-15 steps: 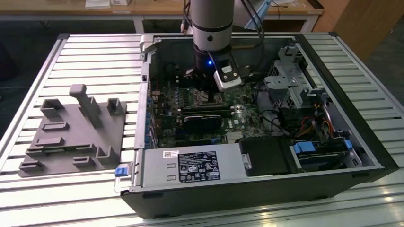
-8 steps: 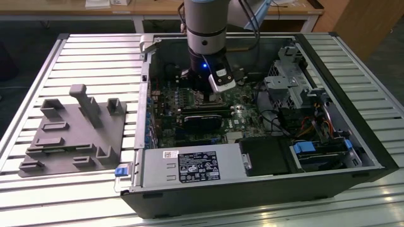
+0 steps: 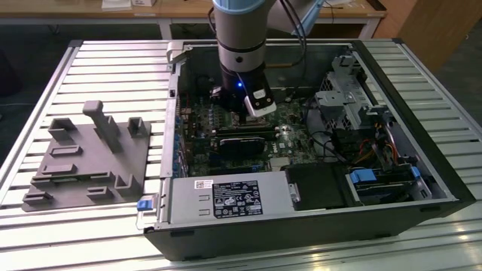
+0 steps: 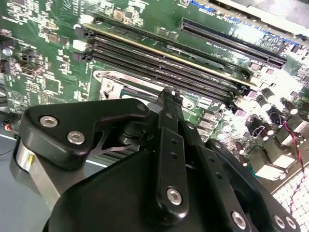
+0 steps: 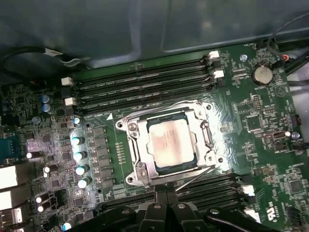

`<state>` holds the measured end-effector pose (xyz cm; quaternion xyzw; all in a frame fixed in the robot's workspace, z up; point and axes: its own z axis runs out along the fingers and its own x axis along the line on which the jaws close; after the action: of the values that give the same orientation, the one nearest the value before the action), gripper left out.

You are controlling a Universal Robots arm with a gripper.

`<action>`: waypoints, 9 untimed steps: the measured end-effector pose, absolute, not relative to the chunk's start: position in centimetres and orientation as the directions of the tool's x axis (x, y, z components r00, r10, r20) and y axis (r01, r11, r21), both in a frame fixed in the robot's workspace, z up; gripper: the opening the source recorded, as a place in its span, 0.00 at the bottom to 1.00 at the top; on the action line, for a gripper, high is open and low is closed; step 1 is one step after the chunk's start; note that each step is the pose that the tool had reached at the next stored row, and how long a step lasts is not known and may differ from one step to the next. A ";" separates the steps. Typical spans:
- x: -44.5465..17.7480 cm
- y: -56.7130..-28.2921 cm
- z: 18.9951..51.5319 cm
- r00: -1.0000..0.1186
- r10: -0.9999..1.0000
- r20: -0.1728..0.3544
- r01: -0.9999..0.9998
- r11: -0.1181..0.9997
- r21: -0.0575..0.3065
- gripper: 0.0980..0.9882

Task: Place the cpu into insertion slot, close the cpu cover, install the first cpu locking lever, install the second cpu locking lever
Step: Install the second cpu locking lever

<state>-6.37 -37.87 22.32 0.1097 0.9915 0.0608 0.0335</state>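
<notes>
In the first wrist view the cpu (image 5: 168, 145), a silver-grey square, lies flat in the insertion slot (image 5: 208, 139). The silvery cpu cover (image 5: 136, 146) is down around it, its window framing the chip. A thin metal locking lever (image 5: 198, 177) slants up off the board along the socket edge nearest my fingers. My gripper (image 5: 166, 197) hangs just beside that edge, fingers pressed together with nothing between them. In the second wrist view the gripper (image 4: 169, 95) points down at the socket frame (image 4: 113, 82). In the exterior view the gripper (image 3: 236, 114) is low inside the open computer case.
Long black memory slots (image 5: 140, 82) run on both sides of the socket. Capacitors (image 5: 77, 154) stand close by. In the exterior view a black card (image 3: 242, 144), a drive cage (image 3: 342, 96) and cables crowd the case, and a grey fixture (image 3: 87, 158) sits on the slatted table.
</notes>
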 end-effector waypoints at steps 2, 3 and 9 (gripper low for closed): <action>-6.4 -38.2 22.2 -0.974 0.222 -0.050 0.214 0.966 0.142 0.01; -6.4 -38.3 22.1 -0.974 0.223 -0.048 0.214 0.965 0.149 0.01; -6.7 -39.3 21.8 -0.974 0.224 -0.041 0.213 0.960 0.179 0.01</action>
<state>-6.67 -39.26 21.82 0.1105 0.9896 0.0871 0.0305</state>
